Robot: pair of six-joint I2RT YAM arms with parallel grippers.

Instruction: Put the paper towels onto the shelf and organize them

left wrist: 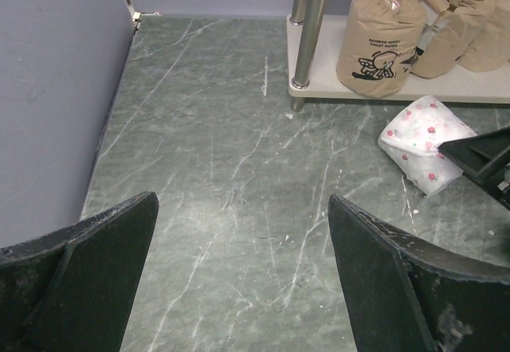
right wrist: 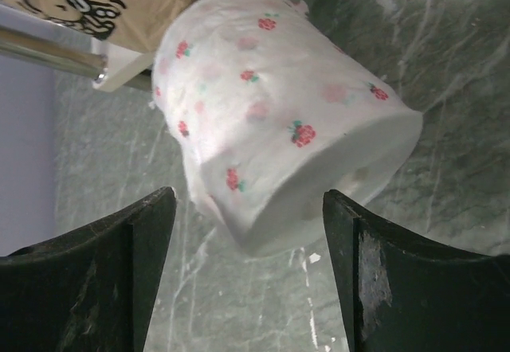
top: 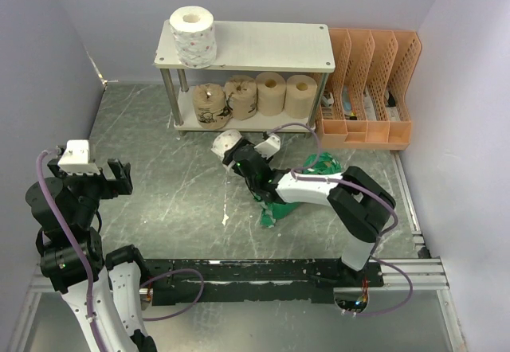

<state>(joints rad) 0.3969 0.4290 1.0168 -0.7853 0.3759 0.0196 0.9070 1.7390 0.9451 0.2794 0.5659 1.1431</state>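
The shelf (top: 263, 43) stands at the back. One white flowered roll (top: 193, 35) stands on its top board. Several tan rolls (top: 271, 93) line the lower tier, the labelled one (top: 209, 105) at the left; it also shows in the left wrist view (left wrist: 381, 41). A second white flowered roll (top: 229, 141) lies tilted on the floor before the shelf (right wrist: 279, 113) (left wrist: 426, 141). My right gripper (top: 243, 153) (right wrist: 249, 201) is open, its fingertips either side of this roll's near end, not touching. A crumpled green plastic bag lies under the right arm. My left gripper (top: 110, 178) (left wrist: 243, 205) is open and empty.
An orange perforated file rack (top: 370, 89) stands right of the shelf. A shelf leg (left wrist: 307, 33) rises at the lower board's front left corner. Walls close in on the left (left wrist: 48, 89) and right. Bare marble floor (left wrist: 239, 169) lies ahead of the left gripper.
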